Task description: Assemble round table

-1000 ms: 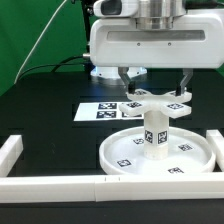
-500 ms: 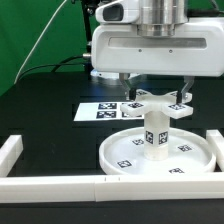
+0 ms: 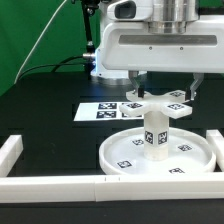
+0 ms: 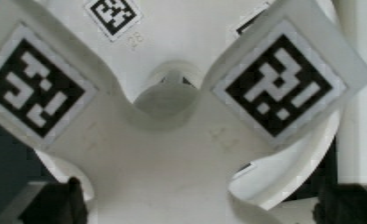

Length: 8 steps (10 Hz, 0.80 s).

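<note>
The large round disc [image 3: 116,163] lies flat on the black table. The short cylindrical leg [image 3: 155,133] stands upright at its centre. The cross-shaped foot [image 3: 160,104] sits on top of the leg. My gripper [image 3: 162,87] is lowered around the foot, open, with one finger to each side and the foot between them, not gripped. In the wrist view the foot [image 4: 162,160] fills the picture, showing its tagged arms and centre hub. The gripper [image 4: 198,206] straddles it, and only the dark fingertips [image 4: 48,204] show at the edge.
The marker board [image 3: 98,110] lies behind the disc, toward the exterior view's left. White border rails run along the front [image 3: 50,183], the left [image 3: 9,153] and the right [image 3: 213,141]. The arm's white base stands behind the marker board.
The gripper has moved sideways and slightly down with its jaws still wide. The foot stays on the leg, and the disc and leg have not moved.
</note>
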Available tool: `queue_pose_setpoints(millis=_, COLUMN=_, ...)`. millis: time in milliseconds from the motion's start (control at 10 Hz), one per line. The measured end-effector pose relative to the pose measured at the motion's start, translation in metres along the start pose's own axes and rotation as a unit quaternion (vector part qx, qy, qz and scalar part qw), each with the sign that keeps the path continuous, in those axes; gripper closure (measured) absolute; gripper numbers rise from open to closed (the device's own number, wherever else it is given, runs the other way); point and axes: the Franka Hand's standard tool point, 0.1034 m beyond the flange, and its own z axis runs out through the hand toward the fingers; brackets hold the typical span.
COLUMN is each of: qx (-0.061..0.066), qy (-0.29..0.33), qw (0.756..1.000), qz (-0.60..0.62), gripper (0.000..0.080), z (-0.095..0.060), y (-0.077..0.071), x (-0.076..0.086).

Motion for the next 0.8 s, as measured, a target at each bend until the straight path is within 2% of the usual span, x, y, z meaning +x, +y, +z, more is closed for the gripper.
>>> queue_pose_setpoints(millis=200, qx=-0.001, qy=0.0, qw=1.0, qz=-0.002, gripper=0.015, z=0.0005, y=0.0064, x=0.0017)
queue_pose_setpoints(millis=800, qx=-0.003, qy=0.001, qw=1.0, qz=-0.002, gripper=0.015, z=0.0033, y=0.0078, x=0.0017)
